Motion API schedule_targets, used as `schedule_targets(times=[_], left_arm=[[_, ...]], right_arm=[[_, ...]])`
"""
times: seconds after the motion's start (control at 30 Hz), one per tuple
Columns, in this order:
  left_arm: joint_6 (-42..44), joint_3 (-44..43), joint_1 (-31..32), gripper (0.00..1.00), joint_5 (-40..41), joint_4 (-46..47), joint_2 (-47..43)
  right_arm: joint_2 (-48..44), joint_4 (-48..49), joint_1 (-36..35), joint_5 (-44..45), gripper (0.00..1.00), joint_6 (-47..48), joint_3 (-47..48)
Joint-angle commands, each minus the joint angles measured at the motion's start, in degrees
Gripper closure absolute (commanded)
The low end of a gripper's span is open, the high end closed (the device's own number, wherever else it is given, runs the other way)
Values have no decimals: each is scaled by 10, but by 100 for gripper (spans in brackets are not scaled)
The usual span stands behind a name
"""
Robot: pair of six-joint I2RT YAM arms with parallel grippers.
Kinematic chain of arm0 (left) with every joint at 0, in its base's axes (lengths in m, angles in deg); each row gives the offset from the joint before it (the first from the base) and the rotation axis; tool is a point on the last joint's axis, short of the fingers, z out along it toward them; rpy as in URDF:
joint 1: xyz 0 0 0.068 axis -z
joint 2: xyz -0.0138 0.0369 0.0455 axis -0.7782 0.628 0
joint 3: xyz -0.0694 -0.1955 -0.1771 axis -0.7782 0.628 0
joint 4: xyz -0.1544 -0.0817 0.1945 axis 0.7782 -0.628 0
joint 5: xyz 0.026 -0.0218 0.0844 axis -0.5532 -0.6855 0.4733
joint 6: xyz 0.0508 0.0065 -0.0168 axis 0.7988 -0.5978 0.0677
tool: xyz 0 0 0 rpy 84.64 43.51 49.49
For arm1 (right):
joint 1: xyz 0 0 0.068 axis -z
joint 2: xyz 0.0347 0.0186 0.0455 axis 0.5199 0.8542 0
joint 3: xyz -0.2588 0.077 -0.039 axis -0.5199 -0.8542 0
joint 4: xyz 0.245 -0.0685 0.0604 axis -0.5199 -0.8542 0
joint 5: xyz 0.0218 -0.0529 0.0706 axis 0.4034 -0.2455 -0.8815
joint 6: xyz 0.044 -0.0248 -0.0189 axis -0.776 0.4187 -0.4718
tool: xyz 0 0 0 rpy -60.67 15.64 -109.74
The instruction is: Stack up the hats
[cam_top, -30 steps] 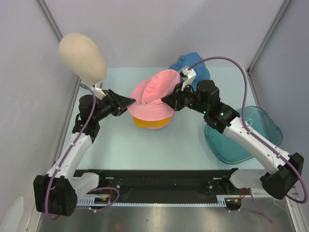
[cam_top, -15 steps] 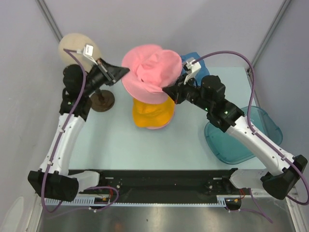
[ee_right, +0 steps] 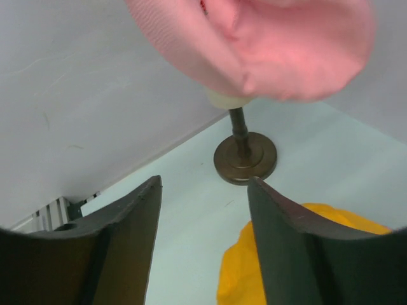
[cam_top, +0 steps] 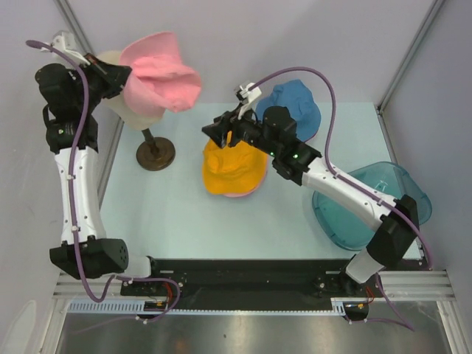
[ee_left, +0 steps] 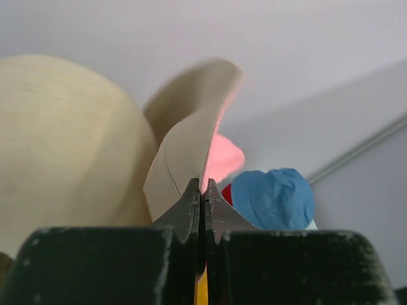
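A pink hat [cam_top: 161,72] hangs over the beige mannequin head [cam_top: 140,112] at the back left. My left gripper [cam_top: 127,73] is raised there and shut on its brim; in the left wrist view the gripper [ee_left: 202,185] pinches the brim edge [ee_left: 191,143] beside the head [ee_left: 57,140]. An orange hat [cam_top: 232,168] lies mid-table on top of another pink one, whose brim [cam_top: 237,194] shows beneath it. A blue hat [cam_top: 296,107] lies behind. My right gripper [cam_top: 211,133] hovers open above the orange hat's left edge, empty [ee_right: 203,181], with the orange hat [ee_right: 286,270] below it.
The mannequin's dark round stand base [cam_top: 155,155] stands left of the orange hat, also in the right wrist view as a base [ee_right: 245,157]. A translucent teal tray [cam_top: 383,193] lies at the right. A sliver of red [ee_left: 227,192] shows beside the blue hat [ee_left: 273,197]. Walls close in on three sides.
The left arm has swung up and left, carrying the pink hat from over the pile to the mannequin head. The right gripper has let go of the hat and opened.
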Motion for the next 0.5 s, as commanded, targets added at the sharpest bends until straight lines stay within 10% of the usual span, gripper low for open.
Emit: schedule_targets(times=[0.0, 0.47], left_arm=[[-46, -28, -49, 100, 18, 70, 11], [-88, 21, -85, 100, 80, 77, -23]], right_arm=[[0, 35, -32, -16, 29, 5, 33], [-84, 2, -44, 22, 28, -9, -74]])
